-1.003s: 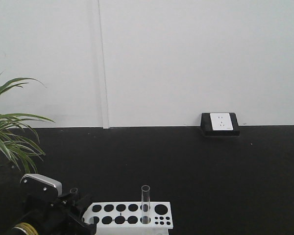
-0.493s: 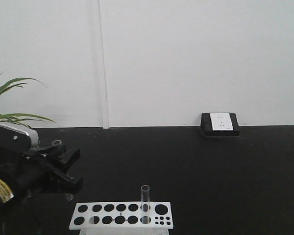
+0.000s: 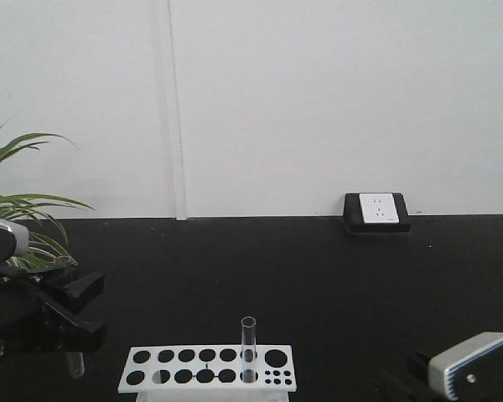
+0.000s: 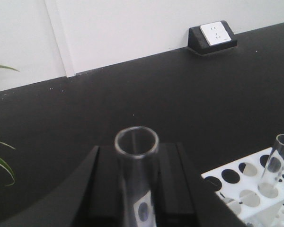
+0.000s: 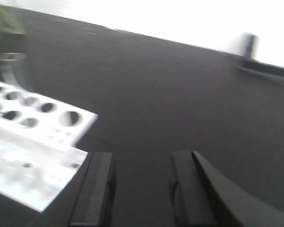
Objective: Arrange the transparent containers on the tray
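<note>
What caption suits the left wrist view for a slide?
Left claw holds one test tube; a second tube stands in the white rack.

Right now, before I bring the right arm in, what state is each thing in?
left gripper: shut on the held test tube
held test tube: roughly upright, out of the rack, looks empty
right gripper: open, holding nothing
racked test tube: standing upright in a rack hole, looks empty
white tube rack: one hole filled, other visible holes vacant
wall socket: nothing plugged in
</note>
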Available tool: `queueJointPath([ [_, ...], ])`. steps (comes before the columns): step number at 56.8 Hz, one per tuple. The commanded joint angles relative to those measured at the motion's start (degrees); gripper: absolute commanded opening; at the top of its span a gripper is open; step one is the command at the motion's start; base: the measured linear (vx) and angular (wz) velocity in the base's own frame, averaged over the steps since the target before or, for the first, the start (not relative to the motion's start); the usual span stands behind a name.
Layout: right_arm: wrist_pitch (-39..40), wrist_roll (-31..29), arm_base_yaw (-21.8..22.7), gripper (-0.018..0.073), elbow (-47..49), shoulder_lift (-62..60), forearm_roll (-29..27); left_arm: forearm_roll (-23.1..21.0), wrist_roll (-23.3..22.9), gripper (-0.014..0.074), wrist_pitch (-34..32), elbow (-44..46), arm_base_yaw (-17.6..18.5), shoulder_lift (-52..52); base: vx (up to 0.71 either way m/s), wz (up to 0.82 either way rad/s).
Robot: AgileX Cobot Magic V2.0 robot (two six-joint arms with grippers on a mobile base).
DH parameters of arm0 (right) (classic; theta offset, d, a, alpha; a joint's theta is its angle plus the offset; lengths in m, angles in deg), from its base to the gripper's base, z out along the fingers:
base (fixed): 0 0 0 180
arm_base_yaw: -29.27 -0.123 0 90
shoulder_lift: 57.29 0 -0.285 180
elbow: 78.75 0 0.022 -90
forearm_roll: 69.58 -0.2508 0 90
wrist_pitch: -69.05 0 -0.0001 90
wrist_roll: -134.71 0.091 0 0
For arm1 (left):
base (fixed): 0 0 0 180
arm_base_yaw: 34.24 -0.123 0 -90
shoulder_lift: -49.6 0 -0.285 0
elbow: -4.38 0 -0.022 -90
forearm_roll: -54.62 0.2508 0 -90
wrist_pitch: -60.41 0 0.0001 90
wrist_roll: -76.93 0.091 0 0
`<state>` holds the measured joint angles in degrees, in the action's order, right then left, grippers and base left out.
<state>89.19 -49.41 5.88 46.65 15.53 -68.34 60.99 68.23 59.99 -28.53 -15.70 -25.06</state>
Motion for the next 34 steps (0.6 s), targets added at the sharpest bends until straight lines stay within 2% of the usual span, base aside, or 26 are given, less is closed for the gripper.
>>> queueJointPath([
  [1,12.2,1.3,-3.2,0.0384,2.0,4.9,0.7,-0.5,-0.2,0.015,-5.8,1.6,0.3,1.5,0.0,0.0],
  [6,15.8,4.1,-6.0,0.0436,3.0,11.2,0.8,-0.5,-0.3,0.0149,-6.6,1.6,0.3,1.5,0.0,0.0],
  [12,16.5,4.5,-9.2,0.0495,6.4,17.0,1.7,-0.5,-0.3,0.015,-6.6,1.6,0.3,1.5,0.0,0.0],
  [20,16.5,4.5,-12.5,0.0521,12.3,22.7,2.1,-0.5,-0.3,0.015,-6.6,1.6,0.3,1.5,0.0,0.0],
  [34,16.5,7.2,-13.2,0.0521,21.4,30.1,1.5,-0.5,-0.3,0.0148,-6.6,1.6,0.3,1.5,0.0,0.0],
])
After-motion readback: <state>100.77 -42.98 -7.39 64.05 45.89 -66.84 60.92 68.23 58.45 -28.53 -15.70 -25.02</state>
